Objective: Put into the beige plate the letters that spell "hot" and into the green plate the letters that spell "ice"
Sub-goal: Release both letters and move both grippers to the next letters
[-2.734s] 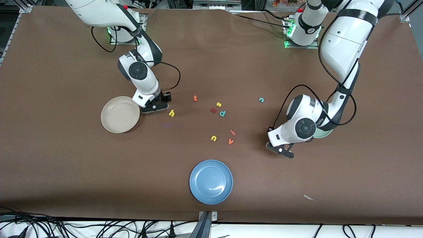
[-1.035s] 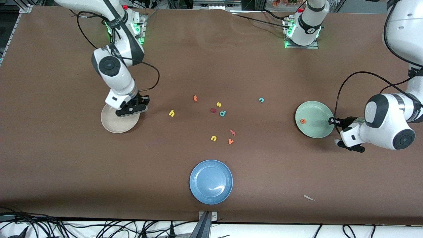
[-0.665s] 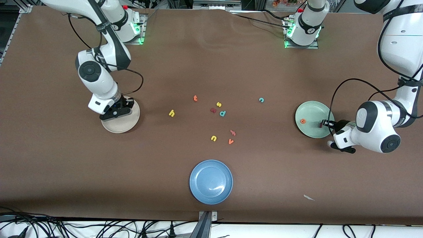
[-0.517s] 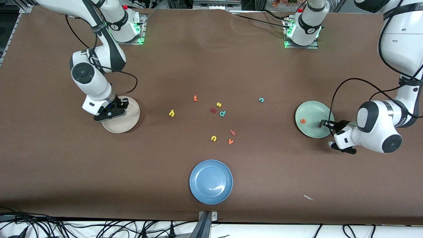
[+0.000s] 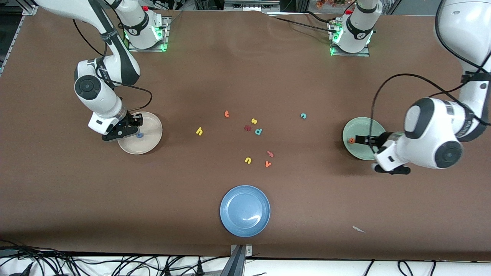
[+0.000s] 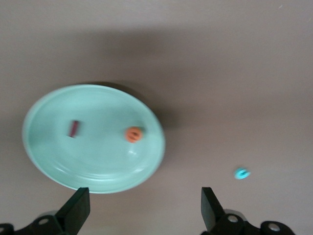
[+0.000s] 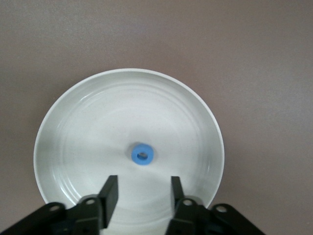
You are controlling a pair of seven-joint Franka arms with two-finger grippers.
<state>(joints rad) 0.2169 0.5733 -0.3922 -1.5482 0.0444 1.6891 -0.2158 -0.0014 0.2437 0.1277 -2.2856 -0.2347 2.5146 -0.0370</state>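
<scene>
The blue o (image 7: 142,154) lies in the middle of the beige plate (image 7: 73,127). My right gripper (image 7: 143,193) hovers just above it, open and holding nothing; in the front view this gripper (image 5: 130,128) is over the beige plate (image 5: 151,134). My left gripper (image 6: 144,210) is wide open and empty beside the green plate (image 6: 98,166), which holds the dark red i (image 6: 74,128) and the orange e (image 6: 133,134). On the table lie the teal c (image 5: 303,115), yellow h (image 5: 199,131) and orange t (image 5: 226,113).
Mid-table lie a yellow s (image 5: 254,121), dark red k (image 5: 247,127), teal p (image 5: 258,131), yellow u (image 5: 248,160) and orange v (image 5: 268,164). A blue plate (image 5: 245,211) sits nearest the front camera. A paper scrap (image 5: 358,229) lies toward the left arm's end.
My right gripper moved over the beige plate and opened, leaving the blue o in it. My left gripper let the dark red i drop into the green plate and opened wide.
</scene>
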